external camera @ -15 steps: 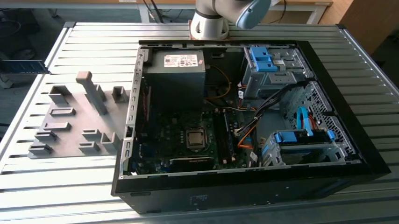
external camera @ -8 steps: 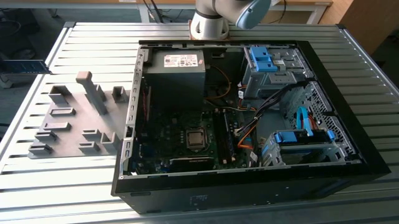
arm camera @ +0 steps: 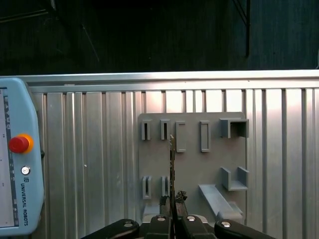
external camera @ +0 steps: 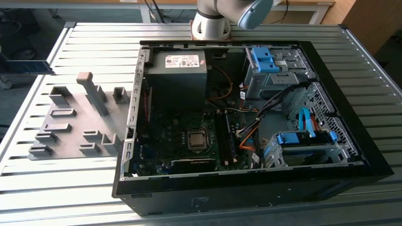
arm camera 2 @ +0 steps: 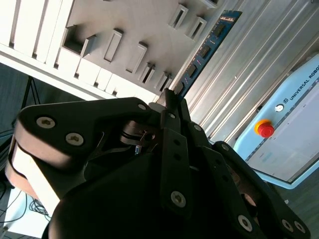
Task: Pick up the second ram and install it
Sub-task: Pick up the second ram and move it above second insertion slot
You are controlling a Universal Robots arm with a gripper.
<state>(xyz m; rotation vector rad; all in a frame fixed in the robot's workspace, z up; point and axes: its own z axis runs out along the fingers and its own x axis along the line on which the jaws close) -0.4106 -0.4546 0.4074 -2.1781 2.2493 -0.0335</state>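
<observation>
End effector (arm camera: pixel 172 201) is clenched on one short end of the second ram (arm camera 2: pixel 207 47). The strip sticks out edge-on with its long edges free, probably for slotting. It hangs clear of the grey holder plate (external camera: pixel 72 134), by the counter (external camera: pixel 94 37) edge at the exterior view's left. It's well apart from the PC case (external camera: pixel 264 188), so not yet installed.

The claw (arm camera 2: pixel 172 102) clamps the second ram (arm camera 2: pixel 204 50) near the grey holder plate (arm camera 2: pixel 144 20).

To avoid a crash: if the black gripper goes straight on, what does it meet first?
Probably the flat grey plastic holder plate; the thin blue ram strip that the gripper holds would touch it first. Depth is unclear.
</observation>
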